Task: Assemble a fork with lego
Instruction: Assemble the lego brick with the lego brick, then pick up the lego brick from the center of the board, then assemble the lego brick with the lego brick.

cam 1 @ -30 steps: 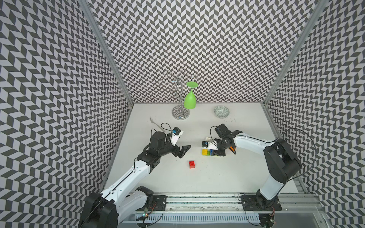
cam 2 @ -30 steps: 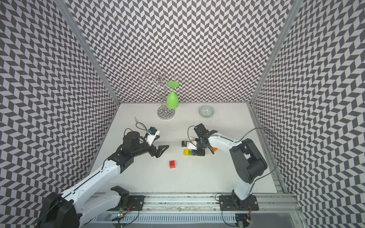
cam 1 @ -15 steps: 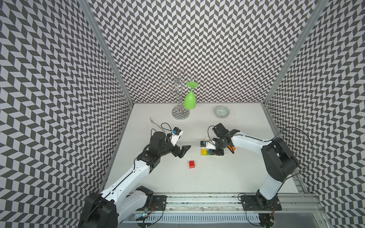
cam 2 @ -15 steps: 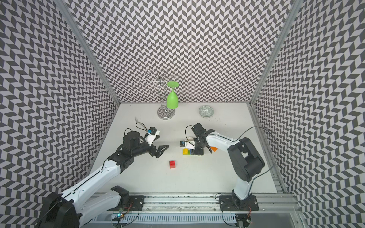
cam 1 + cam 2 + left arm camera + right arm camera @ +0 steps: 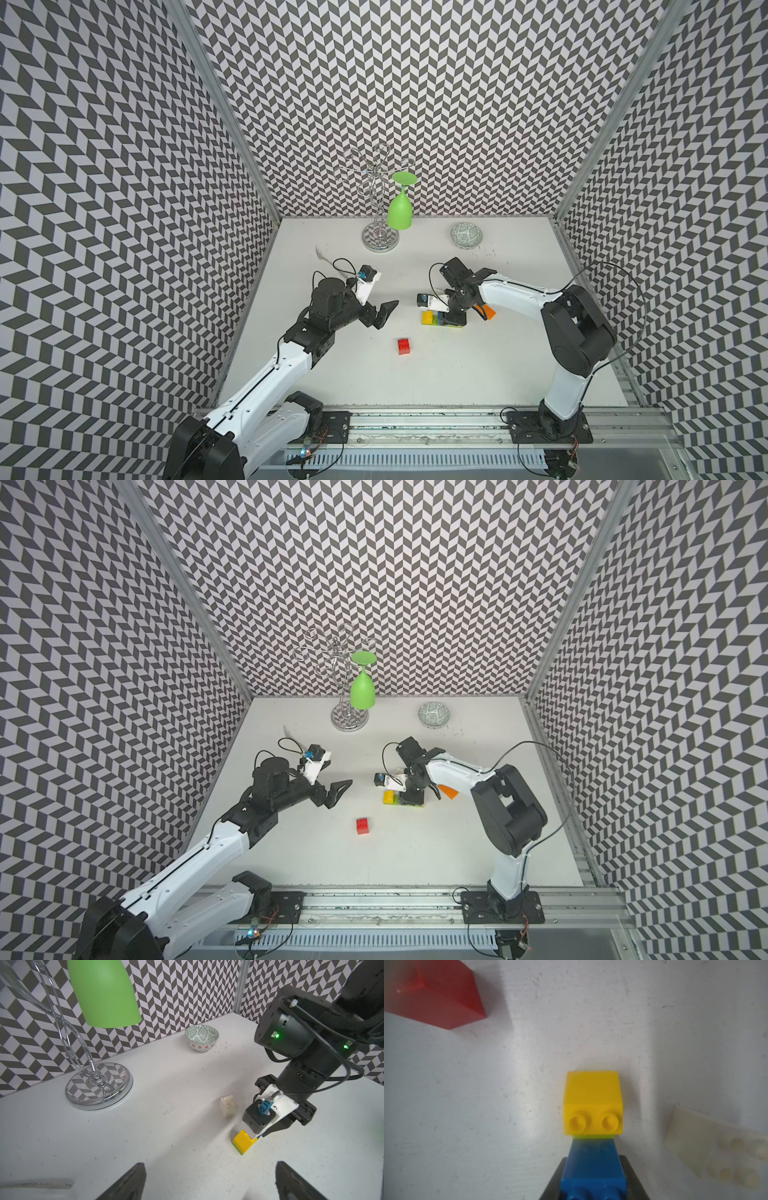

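Observation:
The partial fork (image 5: 432,319) lies on the white table (image 5: 415,382): a yellow brick (image 5: 592,1103) on a lime-green brick (image 5: 593,1137). My right gripper (image 5: 592,1167) points straight down over it, shut on a blue brick (image 5: 592,1157) that sits next to the yellow one. Both top views show this gripper (image 5: 411,798) covering most of the build. A red brick (image 5: 403,346) lies alone nearer the front. The white brick (image 5: 228,1106) stands behind the build, and an orange brick (image 5: 489,311) lies beside the right arm. My left gripper (image 5: 380,316) hovers open and empty to the build's left.
A chrome glass rack (image 5: 380,239) with a hanging green glass (image 5: 400,210) stands at the back. A patterned bowl (image 5: 467,235) sits at the back right. A thin pale plastic fork (image 5: 322,255) lies behind the left arm. Patterned walls enclose three sides.
The right gripper has shifted slightly left over the build with the blue brick in it. The left arm has risen slightly.

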Available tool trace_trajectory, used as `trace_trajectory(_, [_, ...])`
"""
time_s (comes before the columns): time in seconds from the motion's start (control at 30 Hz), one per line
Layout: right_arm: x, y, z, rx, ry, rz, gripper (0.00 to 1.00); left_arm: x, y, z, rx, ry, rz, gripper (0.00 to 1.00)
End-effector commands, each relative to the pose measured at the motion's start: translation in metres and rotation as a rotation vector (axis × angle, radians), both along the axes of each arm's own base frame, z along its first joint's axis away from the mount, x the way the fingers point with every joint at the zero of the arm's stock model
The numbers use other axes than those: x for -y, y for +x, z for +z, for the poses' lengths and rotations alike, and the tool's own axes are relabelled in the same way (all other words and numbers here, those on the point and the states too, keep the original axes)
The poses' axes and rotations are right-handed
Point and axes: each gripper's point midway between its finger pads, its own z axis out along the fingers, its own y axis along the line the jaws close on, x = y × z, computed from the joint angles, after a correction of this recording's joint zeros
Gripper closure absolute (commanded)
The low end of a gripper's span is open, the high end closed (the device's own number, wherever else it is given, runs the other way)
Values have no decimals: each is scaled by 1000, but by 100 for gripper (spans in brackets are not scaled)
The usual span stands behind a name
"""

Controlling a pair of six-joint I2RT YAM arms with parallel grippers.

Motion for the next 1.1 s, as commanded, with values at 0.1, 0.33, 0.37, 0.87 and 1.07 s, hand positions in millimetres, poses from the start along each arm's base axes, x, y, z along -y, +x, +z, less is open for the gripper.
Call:
trace_trajectory(0.1, [0,-12,4,-51,82,-89,100,1,0,18,48,-28,3,1])
trace_trajectory(0.33, [5,2,58,51,213,-173,100,12,-8,29,56,-55,-74,1])
trace_trajectory(0.37, [8,3,65,68,224,-189,100,16,-9,31,55,-60,-94,1])
trace_trajectory(0.87, [102,38,73,201,149,-622,100,70,-31,39,60,-43,-293,2])
trace_trajectory(1.07, [132,48,54,172,79,-728,100,88,-41,31,37,-39,-344,2])
